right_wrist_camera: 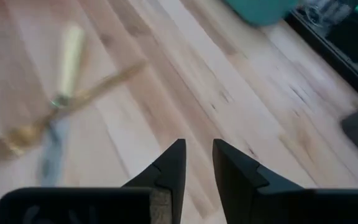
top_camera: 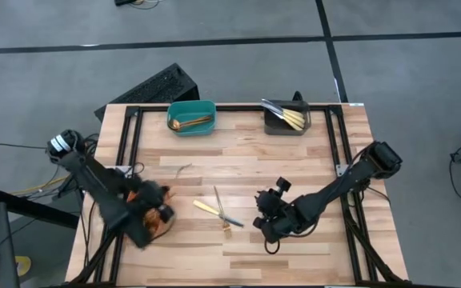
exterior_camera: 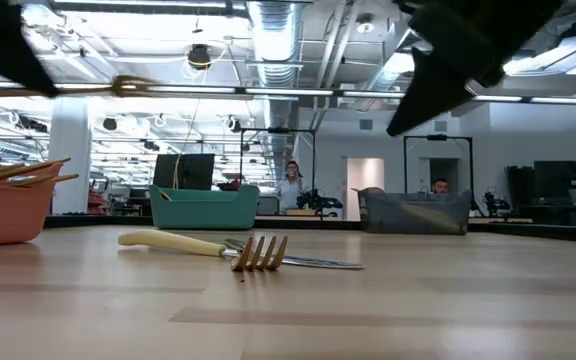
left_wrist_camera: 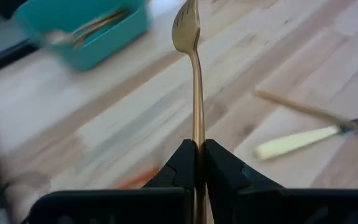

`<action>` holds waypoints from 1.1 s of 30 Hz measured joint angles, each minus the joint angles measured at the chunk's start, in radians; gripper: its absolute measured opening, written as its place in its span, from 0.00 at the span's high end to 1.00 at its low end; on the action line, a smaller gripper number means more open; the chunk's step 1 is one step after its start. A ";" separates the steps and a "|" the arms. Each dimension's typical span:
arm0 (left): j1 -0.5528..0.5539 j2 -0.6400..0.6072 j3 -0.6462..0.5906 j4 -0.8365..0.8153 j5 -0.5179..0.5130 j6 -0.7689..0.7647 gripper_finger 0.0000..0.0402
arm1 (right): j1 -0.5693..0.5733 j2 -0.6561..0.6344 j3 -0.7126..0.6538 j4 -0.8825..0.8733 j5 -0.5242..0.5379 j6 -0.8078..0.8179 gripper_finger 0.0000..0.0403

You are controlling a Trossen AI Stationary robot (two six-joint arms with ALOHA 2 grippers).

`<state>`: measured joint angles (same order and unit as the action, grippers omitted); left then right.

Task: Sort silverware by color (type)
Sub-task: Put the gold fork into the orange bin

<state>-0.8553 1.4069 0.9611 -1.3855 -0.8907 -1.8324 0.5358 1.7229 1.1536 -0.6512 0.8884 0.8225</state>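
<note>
Gold fork [left_wrist_camera: 195, 93] between left gripper [left_wrist_camera: 196, 163] jaws; no readable writing.

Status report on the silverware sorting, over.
Left gripper shut on gold fork. Right gripper open, empty. Fork and knife crossed mid-table. Nothing blocking.

Middle of table [top_camera: 238, 156]: we see bare wood between the back bins and the loose cutlery, open to pass.
Back edge: teal bin [top_camera: 191, 117] and dark bin [top_camera: 286, 118] stand apart, a bare gap between them.
Front centre: crossed knife [top_camera: 206, 208] and fork [top_camera: 221, 210] lie in the way.
Front left: orange bin [exterior_camera: 3, 205] blocks that corner.
Front right: wood beyond the right gripper [right_wrist_camera: 197, 163] lies bare.
</note>
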 joint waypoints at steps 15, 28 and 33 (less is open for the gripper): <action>-0.170 0.032 -0.268 0.217 0.170 -0.220 0.97 | 0.011 0.000 -0.033 0.011 -0.001 0.089 0.73; -0.164 0.032 -0.194 0.230 0.108 -0.147 0.69 | -0.045 0.000 -0.033 0.142 -0.015 0.044 0.73; -0.164 0.032 -0.011 0.197 -0.003 0.202 0.68 | -0.130 0.000 -0.033 0.379 -0.174 -0.139 0.73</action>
<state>-1.0195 1.4391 0.9505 -1.1881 -0.8935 -1.6302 0.4054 1.7226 1.1210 -0.2717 0.7143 0.6833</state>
